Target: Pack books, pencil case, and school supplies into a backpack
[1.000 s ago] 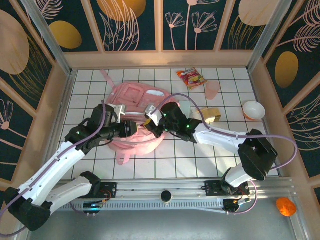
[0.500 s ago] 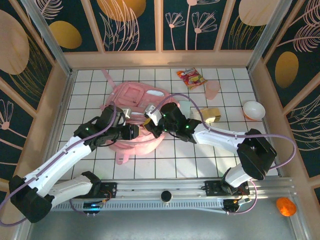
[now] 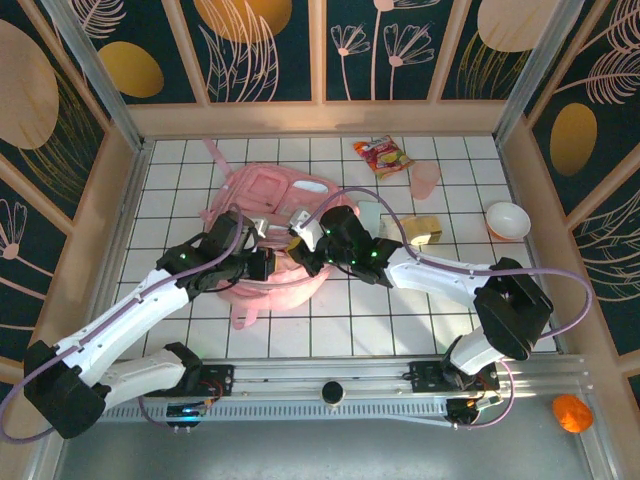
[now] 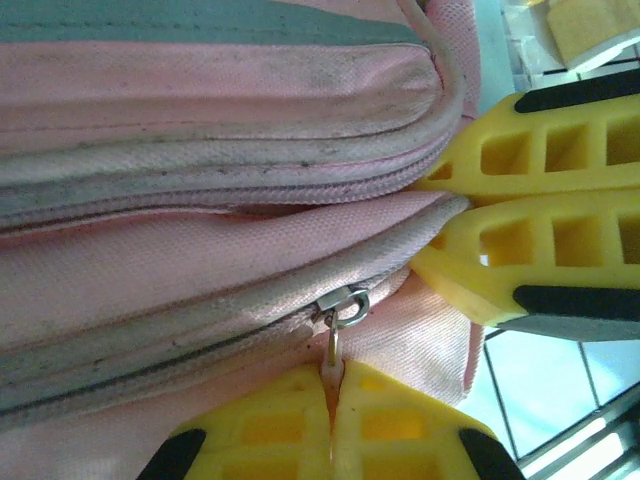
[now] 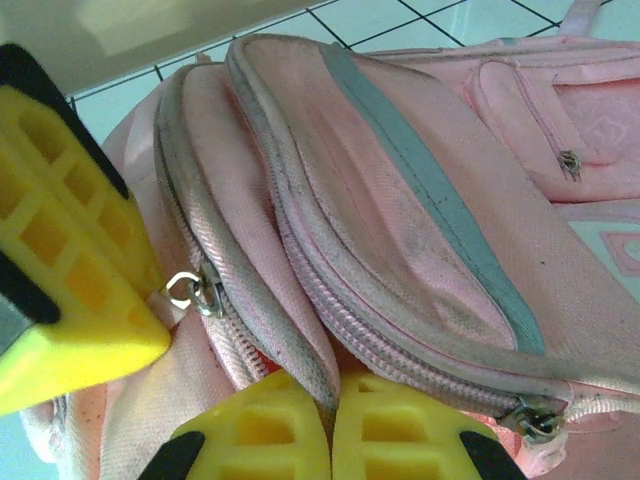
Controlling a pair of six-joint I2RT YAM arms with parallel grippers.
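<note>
snack packet (image 3: 383, 155) is laid at far bench (image 3: 400, 320) edge | pink cup (image 3: 426, 178) is seen near it | white bowl (image 3: 507, 220) is set rightward

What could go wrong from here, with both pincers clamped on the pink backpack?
The left pincer pinches only the tip of the thin zipper pull, so it could slip out under tension. The right pincer holds just a fold of the soft backpack, which may stretch or drag instead of anchoring. The two pincers sit very close and could collide.
</note>
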